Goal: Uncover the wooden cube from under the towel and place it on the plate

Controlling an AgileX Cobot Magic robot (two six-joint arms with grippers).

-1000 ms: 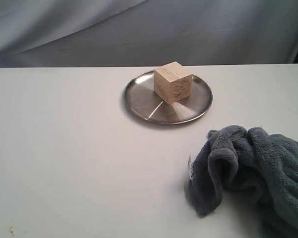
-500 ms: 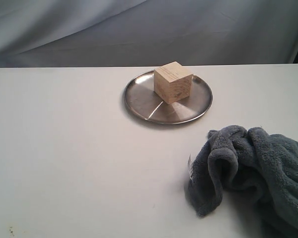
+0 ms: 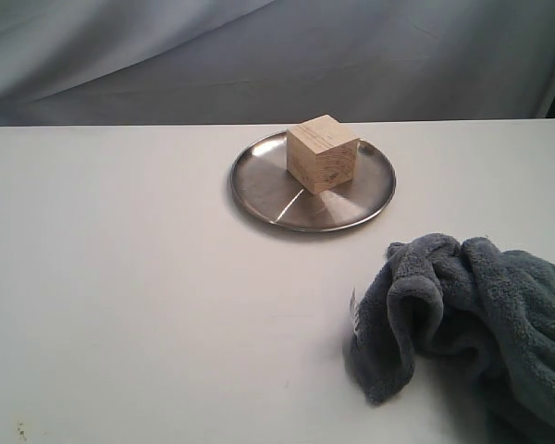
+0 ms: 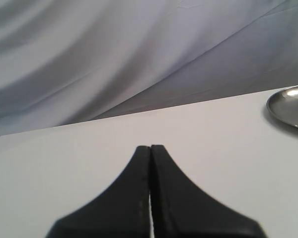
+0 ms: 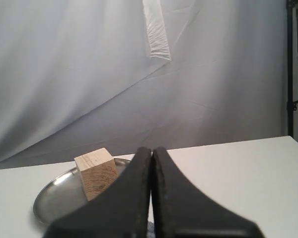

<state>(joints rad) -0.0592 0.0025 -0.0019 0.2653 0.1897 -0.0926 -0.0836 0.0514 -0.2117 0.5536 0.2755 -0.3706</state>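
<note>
The wooden cube rests on the steel plate at the back middle of the white table; the right wrist view also shows the cube on the plate. The blue-grey towel lies bunched at the front right, apart from the plate. Neither arm appears in the exterior view. My left gripper is shut with nothing in it, over bare table, with the plate's rim off to one side. My right gripper is shut and empty, back from the cube.
A grey cloth backdrop hangs behind the table's far edge. White tabletop stretches to the left and front of the plate. A dark vertical post stands at the side in the right wrist view.
</note>
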